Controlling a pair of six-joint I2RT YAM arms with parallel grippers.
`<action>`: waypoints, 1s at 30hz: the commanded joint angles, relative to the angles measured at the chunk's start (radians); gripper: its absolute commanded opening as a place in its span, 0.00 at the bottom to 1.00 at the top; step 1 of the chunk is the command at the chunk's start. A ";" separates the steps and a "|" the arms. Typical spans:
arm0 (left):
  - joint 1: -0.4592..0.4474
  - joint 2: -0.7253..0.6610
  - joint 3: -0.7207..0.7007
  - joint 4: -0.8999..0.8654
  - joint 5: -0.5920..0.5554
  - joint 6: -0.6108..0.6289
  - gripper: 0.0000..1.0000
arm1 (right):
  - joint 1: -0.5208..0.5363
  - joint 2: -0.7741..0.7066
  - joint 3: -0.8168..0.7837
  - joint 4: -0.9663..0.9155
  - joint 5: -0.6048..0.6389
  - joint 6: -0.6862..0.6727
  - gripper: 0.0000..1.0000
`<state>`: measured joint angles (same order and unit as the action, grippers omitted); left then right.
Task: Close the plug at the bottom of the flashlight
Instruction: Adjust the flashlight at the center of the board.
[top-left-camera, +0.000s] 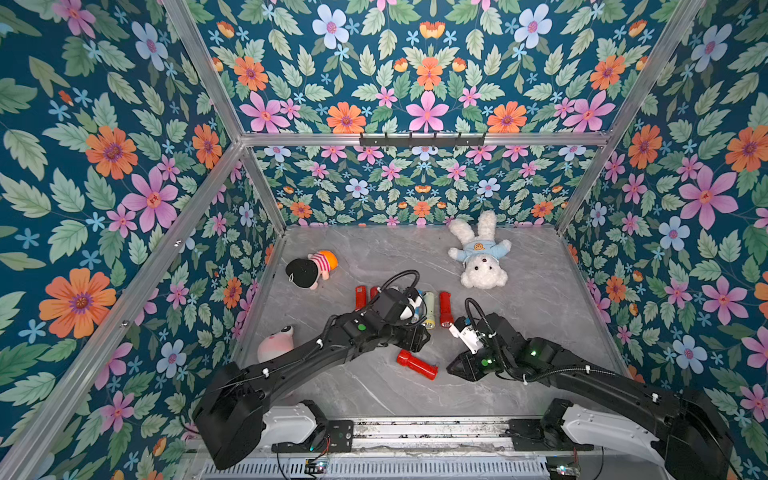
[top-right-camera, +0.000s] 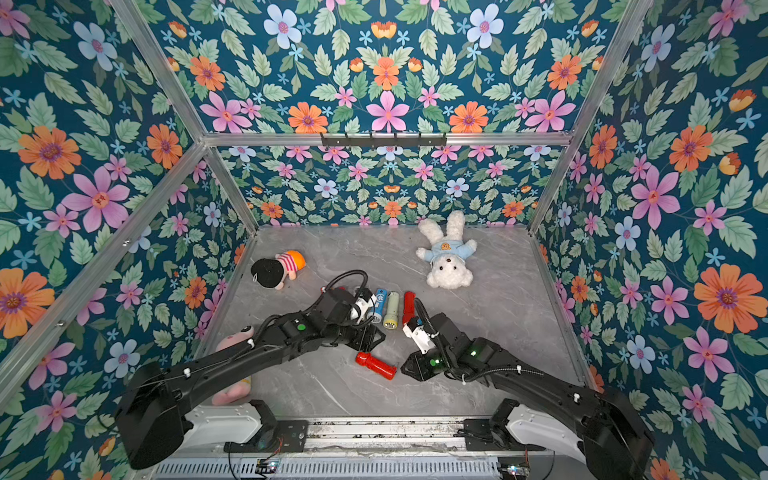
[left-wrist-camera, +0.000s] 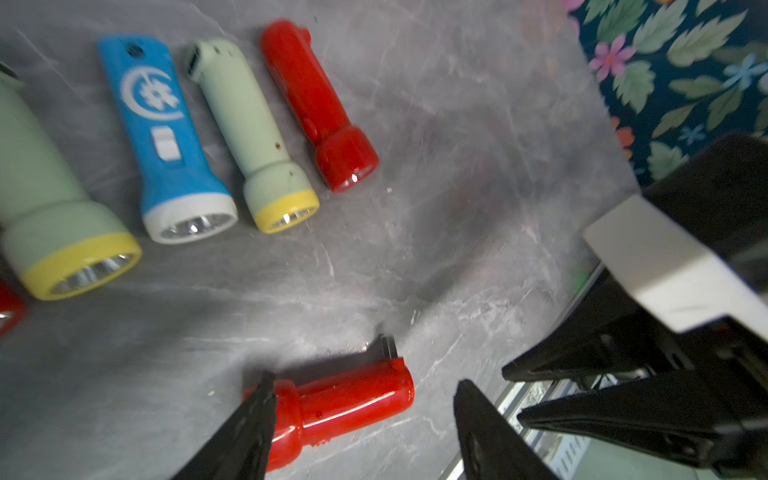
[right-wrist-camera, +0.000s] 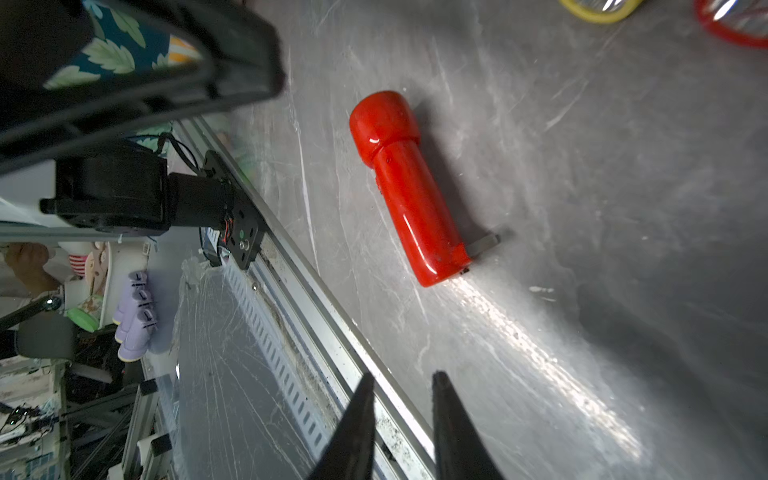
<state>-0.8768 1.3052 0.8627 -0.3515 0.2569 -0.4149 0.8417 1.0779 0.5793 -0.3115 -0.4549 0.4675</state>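
Note:
A red flashlight (top-left-camera: 417, 365) (top-right-camera: 376, 365) lies on its side on the grey table, near the front. A small dark plug (left-wrist-camera: 388, 347) (right-wrist-camera: 484, 243) sticks out sideways from its bottom end. My left gripper (left-wrist-camera: 365, 380) (top-left-camera: 415, 337) hangs open just over the flashlight (left-wrist-camera: 353, 399). One finger stands in front of the flashlight's head and the other stands past its bottom end. My right gripper (right-wrist-camera: 404, 375) (top-left-camera: 451, 368) is a short way off the bottom end of the flashlight (right-wrist-camera: 411, 191). Its jaws are a narrow gap apart with nothing between them.
Several other flashlights lie in a row behind: blue (left-wrist-camera: 166, 137), pale green (left-wrist-camera: 253, 129), red (left-wrist-camera: 316, 108). A white plush bear (top-left-camera: 482, 253) and a doll (top-left-camera: 311, 268) lie further back. A pink plush (top-left-camera: 276, 343) is at the left. A metal rail (right-wrist-camera: 332, 332) borders the table's front.

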 joint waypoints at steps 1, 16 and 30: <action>-0.035 0.049 0.006 -0.060 -0.062 0.016 0.63 | 0.076 0.038 0.002 0.047 0.051 0.013 0.08; -0.042 0.103 -0.049 -0.075 -0.282 -0.077 0.38 | 0.161 0.318 -0.008 0.412 0.096 0.134 0.00; -0.028 0.167 -0.038 -0.062 -0.315 -0.108 0.38 | 0.158 0.383 0.016 0.327 0.191 0.178 0.00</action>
<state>-0.9051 1.4742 0.8219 -0.3908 -0.0349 -0.5034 1.0023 1.4693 0.5980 0.0521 -0.3302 0.6098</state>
